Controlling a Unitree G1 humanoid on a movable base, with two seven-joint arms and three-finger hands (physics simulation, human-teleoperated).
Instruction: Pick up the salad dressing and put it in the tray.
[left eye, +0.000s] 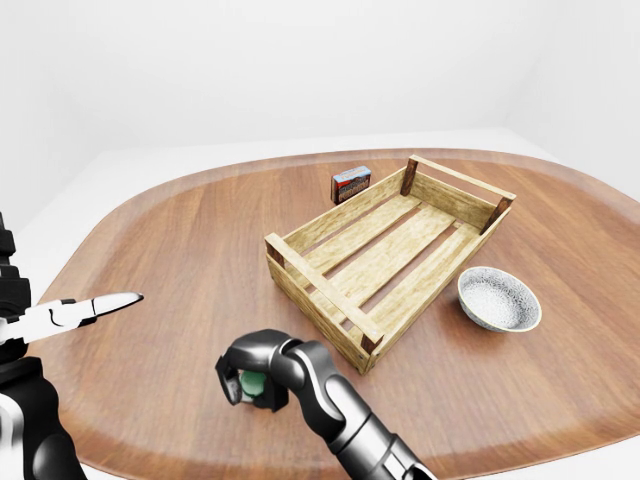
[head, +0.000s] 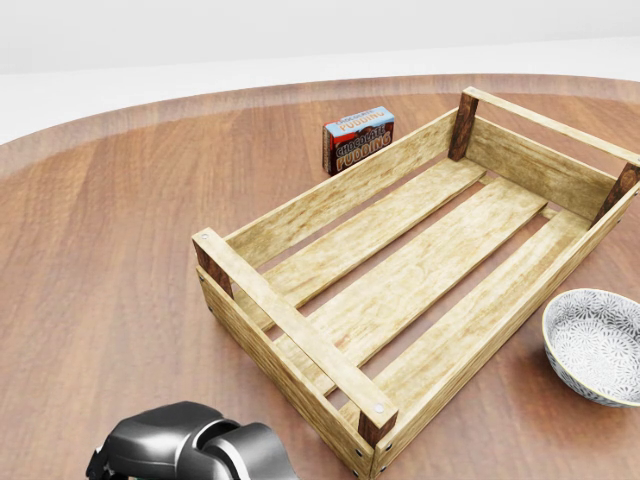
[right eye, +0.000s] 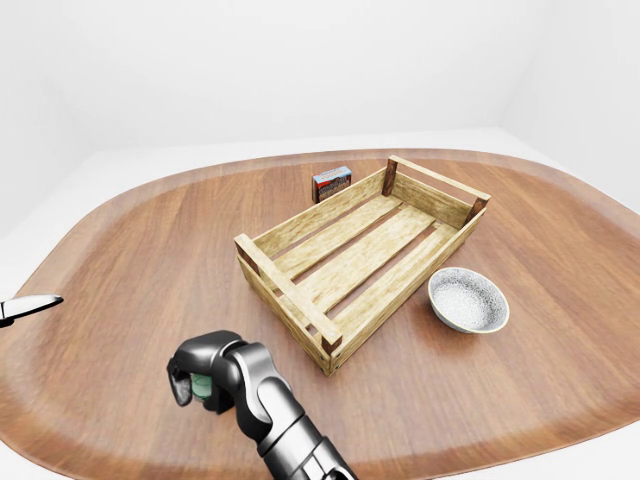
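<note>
Salad dressing (left eye: 254, 384), a small green item, sits on the table's (left eye: 170, 260) near left, right hand (left eye: 256, 371) curled tight around it. Left hand (left eye: 70, 313) hovers far left, fingers extended. Rightward lies the tray (left eye: 330, 292).

A long slatted wooden tray (left eye: 385, 255) lies near the middle of the oval wooden table (left eye: 180, 250), set aslant from 7 o'clock to 1 o'clock in the left-eye view. A small red pudding box (left eye: 351, 183) stands just beside the tray's long side at 11 o'clock. A patterned white bowl (left eye: 499, 299) rests on the table near the tray at 4 o'clock. At 7 o'clock from the tray, the right hand (left eye: 256, 372) sits low over the table around a small green-topped salad dressing bottle (left eye: 254, 384). The left hand (left eye: 70, 313) hangs at 9 o'clock, over the table's edge.
</note>
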